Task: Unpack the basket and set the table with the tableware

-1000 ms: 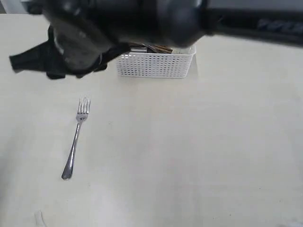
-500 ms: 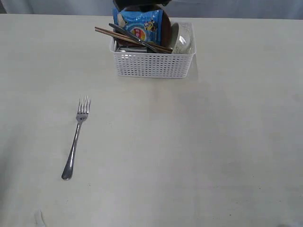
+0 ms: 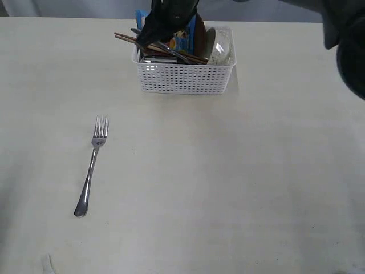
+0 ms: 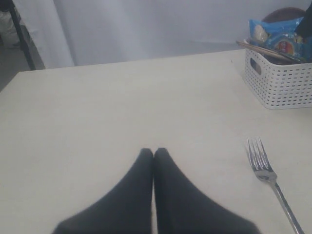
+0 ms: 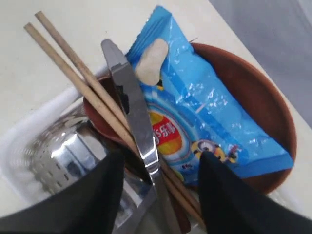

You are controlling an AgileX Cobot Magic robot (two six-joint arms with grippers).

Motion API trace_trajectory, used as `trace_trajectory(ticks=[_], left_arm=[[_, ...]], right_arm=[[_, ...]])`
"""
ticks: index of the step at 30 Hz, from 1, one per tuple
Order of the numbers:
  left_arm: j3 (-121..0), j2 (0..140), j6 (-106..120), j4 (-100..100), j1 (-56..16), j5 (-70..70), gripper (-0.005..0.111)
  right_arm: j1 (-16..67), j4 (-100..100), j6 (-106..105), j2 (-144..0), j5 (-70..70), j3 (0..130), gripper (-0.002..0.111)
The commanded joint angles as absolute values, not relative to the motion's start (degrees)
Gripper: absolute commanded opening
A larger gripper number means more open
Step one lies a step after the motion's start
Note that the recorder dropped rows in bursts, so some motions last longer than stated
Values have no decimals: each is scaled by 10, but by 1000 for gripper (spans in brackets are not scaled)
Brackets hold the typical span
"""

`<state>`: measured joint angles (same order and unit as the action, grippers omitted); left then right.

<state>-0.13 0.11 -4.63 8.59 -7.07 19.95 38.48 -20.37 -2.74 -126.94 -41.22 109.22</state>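
The white basket (image 3: 185,78) stands at the back of the table (image 3: 228,182). It holds a steel knife (image 5: 130,101), wooden chopsticks (image 5: 73,69), a steel cup (image 5: 61,152), a brown plate (image 5: 256,92), a pale bowl (image 3: 221,48) and a blue snack packet (image 5: 195,109). My right gripper (image 5: 161,160) hangs open over the basket's left part, its jaws on either side of the knife handle without touching it. It shows as a dark shape (image 3: 161,23) in the exterior view. A steel fork (image 3: 91,165) lies on the table at the left. My left gripper (image 4: 154,153) is shut and empty, well above the table, out of the exterior view to the left.
The right arm's dark body (image 3: 349,48) fills the upper right corner of the exterior view. A grey curtain (image 4: 146,24) hangs behind the table's far edge. A small white scrap (image 3: 47,262) lies near the front left edge.
The dark arm that blocked the top of the exterior view has swung away. The right gripper has come down over the left part of the basket. The fork has not moved.
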Motion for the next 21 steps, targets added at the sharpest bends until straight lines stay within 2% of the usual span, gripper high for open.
trace_trajectory(ticks=[1,13,21], left_arm=[[0,0,-48,88,-74,199,0],[0,0,-48,88,-74,199,0],[0,0,-48,88,-74,199,0]], right_arm=[[377,-204,-46,-1304,-414,1136,46],[326,-43,-168,-1334,-424,1144,46],[322,-35,-178,-1360,-396,1144,46]])
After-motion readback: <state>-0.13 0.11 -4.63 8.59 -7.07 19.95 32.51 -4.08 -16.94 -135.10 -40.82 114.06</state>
